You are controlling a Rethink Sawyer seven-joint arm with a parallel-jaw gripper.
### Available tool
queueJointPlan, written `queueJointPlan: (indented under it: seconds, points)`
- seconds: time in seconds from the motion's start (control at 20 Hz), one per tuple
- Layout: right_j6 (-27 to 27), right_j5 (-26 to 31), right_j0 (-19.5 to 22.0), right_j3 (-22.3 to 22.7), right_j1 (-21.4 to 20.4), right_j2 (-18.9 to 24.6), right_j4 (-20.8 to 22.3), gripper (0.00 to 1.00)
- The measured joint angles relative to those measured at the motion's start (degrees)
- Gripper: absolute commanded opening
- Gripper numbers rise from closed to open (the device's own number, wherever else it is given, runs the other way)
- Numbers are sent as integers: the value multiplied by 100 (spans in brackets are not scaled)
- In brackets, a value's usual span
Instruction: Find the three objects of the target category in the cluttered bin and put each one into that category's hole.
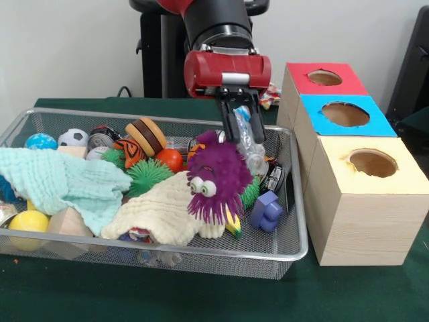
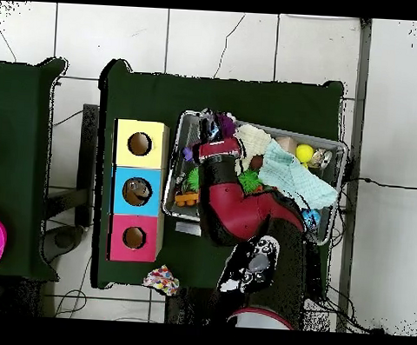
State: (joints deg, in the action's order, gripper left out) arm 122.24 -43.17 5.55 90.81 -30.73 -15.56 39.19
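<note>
A clear bluish plastic bottle (image 1: 248,137) hangs tilted between the jaws of the gripper (image 1: 242,127), which are closed on its upper part — its lower end is in the air above the toys at the right end of the wire basket (image 1: 295,201). A purple fuzzy toy (image 1: 216,176) hangs just in front of it, with a cream cloth (image 1: 157,211) and a mint cloth (image 1: 60,181) below. On the green desk (image 1: 201,295), right of the basket, stands the blue-topped box with its round hole (image 1: 345,114) — between a red-topped box (image 1: 324,78) and a yellow-topped box (image 1: 373,163).
</note>
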Motion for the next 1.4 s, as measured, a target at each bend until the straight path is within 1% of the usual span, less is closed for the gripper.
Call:
queueJointPlan:
  seconds: [0.1,0.15,0.25,0.35,0.45,0.5,0.6,0.8,0.85,1.0,1.25,1.4]
  points:
    - [2,23,91,0,-9,108,138,0]
    - [17,141,217,2,-24,274,297,0]
    - [24,333,343,5,-28,437,411,0]
    - [25,962,622,32,-28,791,512,0]
    - [25,1300,739,52,-27,937,513,0]
    - [25,1880,914,81,-19,1157,511,0]
    - [25,2425,1063,111,-3,1356,491,0]
    - [25,3011,1251,196,4,1642,418,0]
    - [25,3201,1334,254,13,1802,368,0]
    - [25,3226,1336,299,45,1903,324,0]
    - [25,3089,1147,329,125,1938,247,0]
    - [25,2890,1000,334,179,1932,172,0]
